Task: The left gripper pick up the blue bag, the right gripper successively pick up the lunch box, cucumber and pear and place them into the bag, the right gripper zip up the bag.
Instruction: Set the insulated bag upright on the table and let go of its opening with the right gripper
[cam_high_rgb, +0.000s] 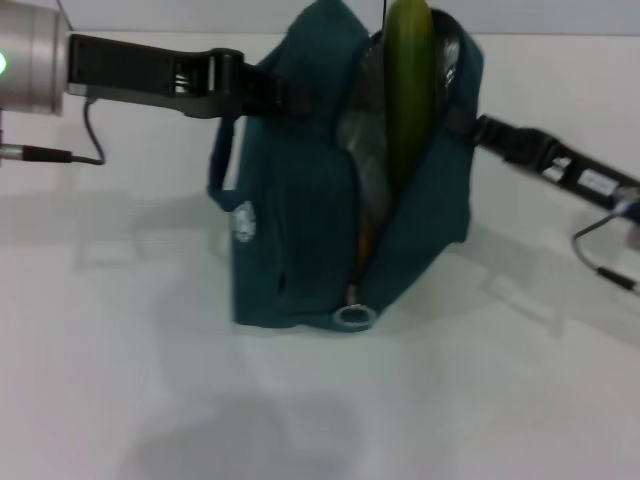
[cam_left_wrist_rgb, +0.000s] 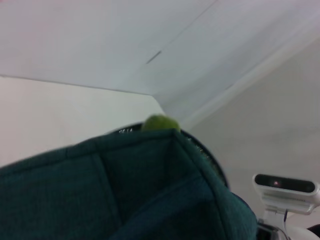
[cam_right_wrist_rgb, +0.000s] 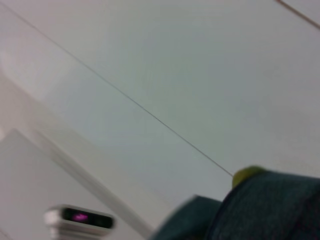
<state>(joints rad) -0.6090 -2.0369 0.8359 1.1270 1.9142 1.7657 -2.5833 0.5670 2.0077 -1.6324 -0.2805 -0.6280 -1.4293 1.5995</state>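
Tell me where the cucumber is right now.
In the head view, the cucumber stands upright in the open mouth of the blue bag, its top end poking out, between the two arms.

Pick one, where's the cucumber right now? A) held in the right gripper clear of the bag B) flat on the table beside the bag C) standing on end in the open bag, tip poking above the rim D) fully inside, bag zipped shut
C: in the head view the cucumber stands nearly upright in the blue bag, whose mouth is open with the foil lining showing, and its tip rises above the rim.
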